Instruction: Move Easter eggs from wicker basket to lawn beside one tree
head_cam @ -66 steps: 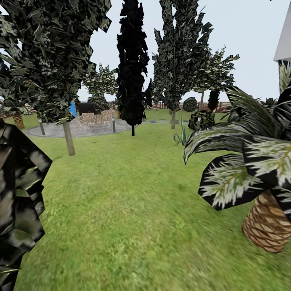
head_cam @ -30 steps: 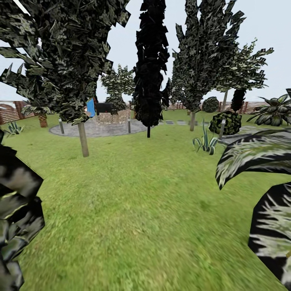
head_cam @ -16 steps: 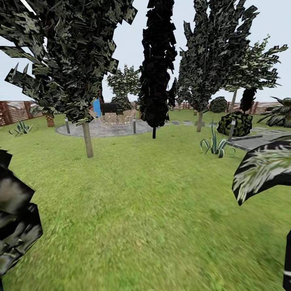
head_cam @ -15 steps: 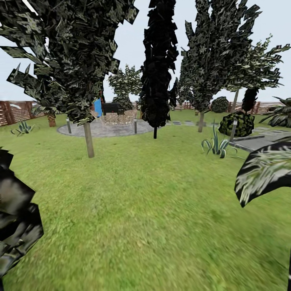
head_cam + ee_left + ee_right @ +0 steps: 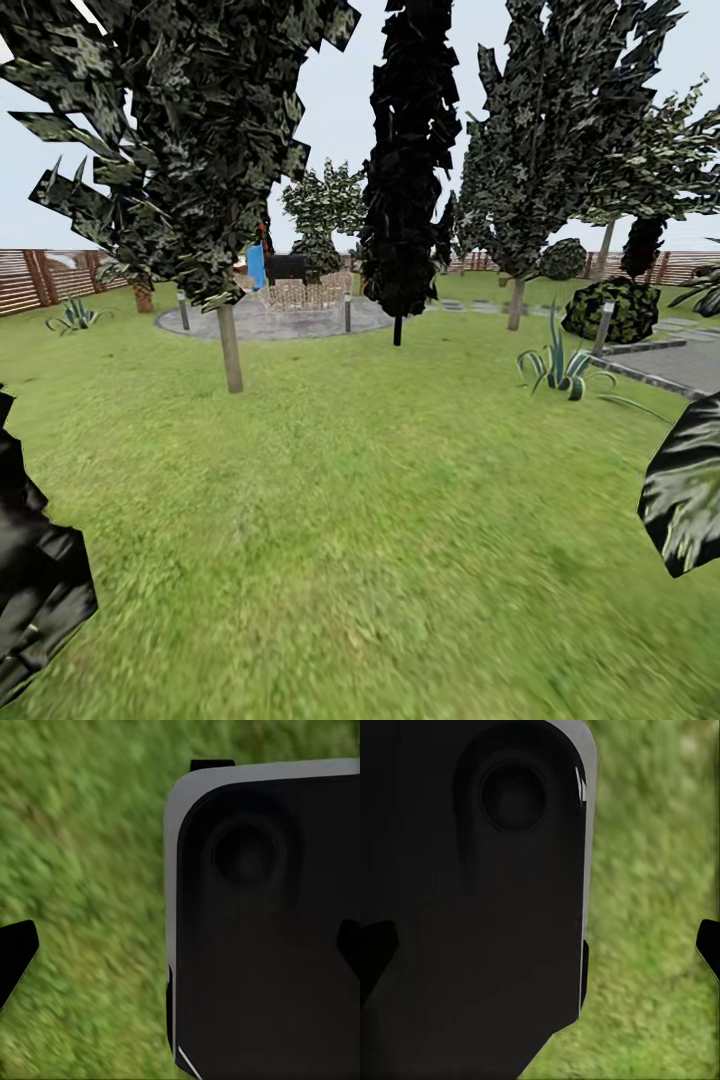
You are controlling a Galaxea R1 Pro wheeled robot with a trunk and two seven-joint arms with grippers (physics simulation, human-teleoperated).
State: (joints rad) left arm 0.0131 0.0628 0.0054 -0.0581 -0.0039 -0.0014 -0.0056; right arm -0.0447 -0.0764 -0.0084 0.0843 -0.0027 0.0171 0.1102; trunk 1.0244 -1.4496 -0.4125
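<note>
Your left tool (image 5: pixel 180 952) and right tool (image 5: pixel 540 945) hang spread and empty over the lawn (image 5: pixel 360 520), tucked for travel; head past that tree (image 5: pixel 231 345).

No readable text, labels, brands, numbers or signs anywhere. Blue panel (image 5: pixel 257 267) by the far patio (image 5: pixel 280 320) is blank at this distance; too small to tell more. Black robot body (image 5: pixel 262 922) in the wrist views carries no markings.
</note>
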